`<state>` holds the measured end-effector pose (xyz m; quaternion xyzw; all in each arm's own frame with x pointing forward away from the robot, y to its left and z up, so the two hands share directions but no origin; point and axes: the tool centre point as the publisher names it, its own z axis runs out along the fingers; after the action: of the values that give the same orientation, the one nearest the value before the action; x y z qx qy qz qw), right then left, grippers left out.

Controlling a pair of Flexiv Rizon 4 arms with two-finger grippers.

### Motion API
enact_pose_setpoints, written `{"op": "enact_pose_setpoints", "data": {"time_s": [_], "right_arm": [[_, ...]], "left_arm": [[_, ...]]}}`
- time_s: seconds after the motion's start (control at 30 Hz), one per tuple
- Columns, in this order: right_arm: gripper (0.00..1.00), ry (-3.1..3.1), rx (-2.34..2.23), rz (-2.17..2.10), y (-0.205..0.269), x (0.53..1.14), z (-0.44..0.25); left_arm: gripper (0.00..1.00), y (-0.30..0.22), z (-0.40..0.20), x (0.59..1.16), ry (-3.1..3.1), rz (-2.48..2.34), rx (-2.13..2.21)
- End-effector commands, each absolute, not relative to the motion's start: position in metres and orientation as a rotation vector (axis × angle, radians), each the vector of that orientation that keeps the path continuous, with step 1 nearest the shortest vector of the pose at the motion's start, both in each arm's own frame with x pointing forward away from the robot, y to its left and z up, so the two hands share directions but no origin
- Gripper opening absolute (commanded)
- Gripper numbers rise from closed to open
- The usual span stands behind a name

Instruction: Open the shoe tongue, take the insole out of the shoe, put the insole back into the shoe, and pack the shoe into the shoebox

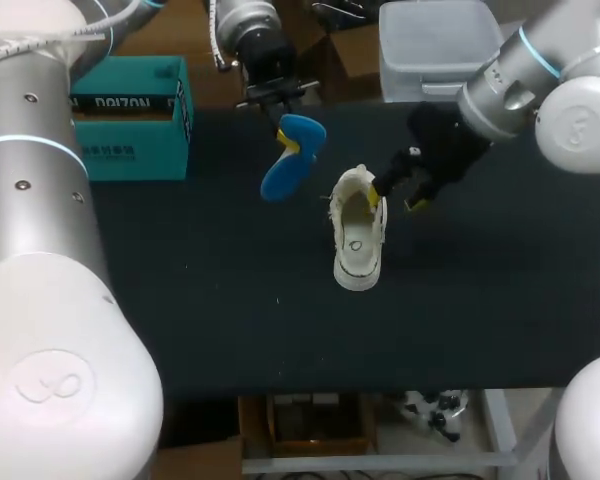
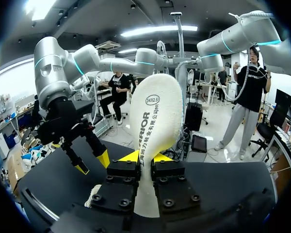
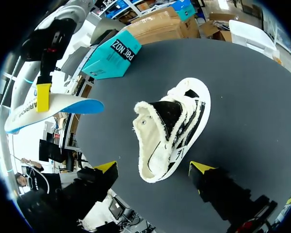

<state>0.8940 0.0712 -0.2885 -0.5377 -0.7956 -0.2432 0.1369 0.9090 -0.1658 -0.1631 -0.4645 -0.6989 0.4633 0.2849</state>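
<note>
Insole (image 1: 292, 160): clamped in left jaws, up off the counter (image 1: 230, 330); free end should enter the shoe (image 1: 358, 240) first
Right jaws: open beside the shoe; should steady it

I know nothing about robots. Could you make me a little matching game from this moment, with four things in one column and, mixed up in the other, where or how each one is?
Things
1. insole
2. shoe
3. shoebox
4. right gripper

States
A. open, close by the shoe
B. teal, at the far left corner of the table
C. clamped in the left gripper, up off the table
D. lying on the dark table, its mouth pulled wide

Pairs: 1-C, 2-D, 3-B, 4-A
</note>
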Motion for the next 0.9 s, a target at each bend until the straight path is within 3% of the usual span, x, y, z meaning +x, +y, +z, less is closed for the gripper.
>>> {"op": "enact_pose_setpoints", "data": {"time_s": [0.03,0.33,0.6,0.9], "right_arm": [[1.00,-2.303,-1.557,-0.703,0.071,0.893,-0.288],[1.00,-2.057,-1.670,-0.507,0.054,0.909,-0.272],[1.00,-1.635,-2.008,-0.249,0.056,0.881,-0.263],[1.00,-1.635,-2.008,-0.249,0.056,0.881,-0.263]], "left_arm": [[0.00,-0.166,-0.163,0.910,-1.868,1.238,-1.243],[0.00,-0.154,-0.171,0.877,-1.906,1.298,-1.365],[0.00,-0.186,-0.169,0.843,-1.759,1.313,-1.537],[0.00,-0.218,-0.157,0.822,-1.638,1.281,-1.682]]}}
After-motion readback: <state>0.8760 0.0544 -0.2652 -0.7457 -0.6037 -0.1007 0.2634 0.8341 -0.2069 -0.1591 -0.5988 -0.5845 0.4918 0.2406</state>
